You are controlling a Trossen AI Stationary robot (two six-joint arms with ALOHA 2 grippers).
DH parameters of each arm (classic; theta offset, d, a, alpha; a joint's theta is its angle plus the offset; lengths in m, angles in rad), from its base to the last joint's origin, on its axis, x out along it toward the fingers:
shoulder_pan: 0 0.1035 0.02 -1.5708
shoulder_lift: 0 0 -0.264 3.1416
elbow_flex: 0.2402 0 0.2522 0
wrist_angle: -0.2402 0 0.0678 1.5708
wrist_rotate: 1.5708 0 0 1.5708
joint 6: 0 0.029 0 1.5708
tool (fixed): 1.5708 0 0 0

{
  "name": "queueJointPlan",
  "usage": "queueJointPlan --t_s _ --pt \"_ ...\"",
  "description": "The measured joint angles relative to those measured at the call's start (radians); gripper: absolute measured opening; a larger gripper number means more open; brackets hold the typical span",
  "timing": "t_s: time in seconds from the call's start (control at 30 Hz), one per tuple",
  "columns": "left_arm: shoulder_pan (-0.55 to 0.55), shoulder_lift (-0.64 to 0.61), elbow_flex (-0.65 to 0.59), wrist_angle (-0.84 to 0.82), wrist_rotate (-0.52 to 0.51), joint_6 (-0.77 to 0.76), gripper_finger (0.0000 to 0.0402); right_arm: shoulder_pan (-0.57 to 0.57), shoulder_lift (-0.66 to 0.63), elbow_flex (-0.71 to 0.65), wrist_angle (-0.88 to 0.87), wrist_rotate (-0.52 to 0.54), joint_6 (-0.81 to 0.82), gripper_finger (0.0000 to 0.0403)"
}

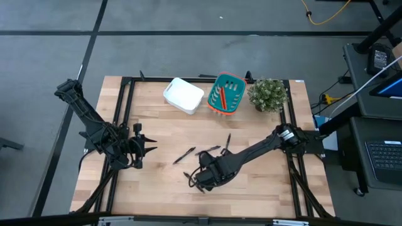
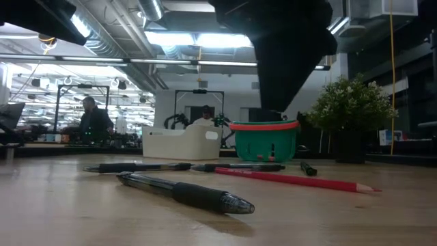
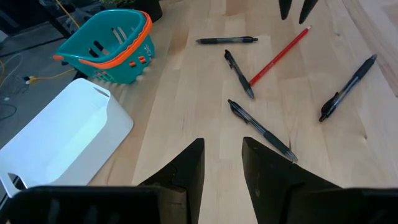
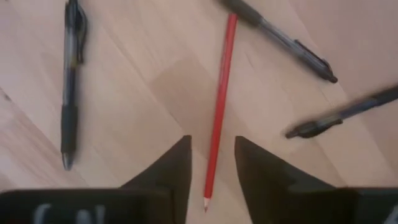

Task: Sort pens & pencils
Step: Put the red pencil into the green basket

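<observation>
Right gripper [image 4: 211,165] part open, empty, straddling red pencil [image 4: 219,106] on table [image 4: 155,81]; descend centred, close squarely. Left gripper [image 3: 222,163] open, empty, waiting.

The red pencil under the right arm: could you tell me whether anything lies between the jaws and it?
Nothing visible does. The right gripper hangs directly over the red pencil, open jaws on either side of its shaft. One pen touches the pencil's blunt end; the others nearby lie clear of it on the bare table.
</observation>
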Motion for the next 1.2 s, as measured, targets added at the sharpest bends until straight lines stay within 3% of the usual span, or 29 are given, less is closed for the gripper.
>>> queueJointPlan --t_s 0.23,0.5,0.77,0.97,1.2 --pt "0.0 0.0 0.0 0.0 0.0 0.0 0.0102 -0.016 0.007 0.0 0.031 0.0 -0.004 0.0158" --pt "0.0 0.0 0.0 -0.001 0.0 0.0 0.0102 -0.02 0.015 -0.032 0.053 0.008 -0.034 0.015" --pt "0.0 0.0 0.0 -0.001 0.0 0.0 0.0102 -0.02 0.017 -0.159 0.159 -0.002 -0.034 0.0146" --pt "0.0 0.0 0.0 0.0 0.0 0.0 0.0102 -0.025 0.017 -0.2 0.207 -0.07 -0.034 0.0145" --pt "0.0 0.0 0.0 0.0 0.0 -0.001 0.0102 -0.047 0.017 -0.232 0.267 -0.073 -0.082 0.0145"
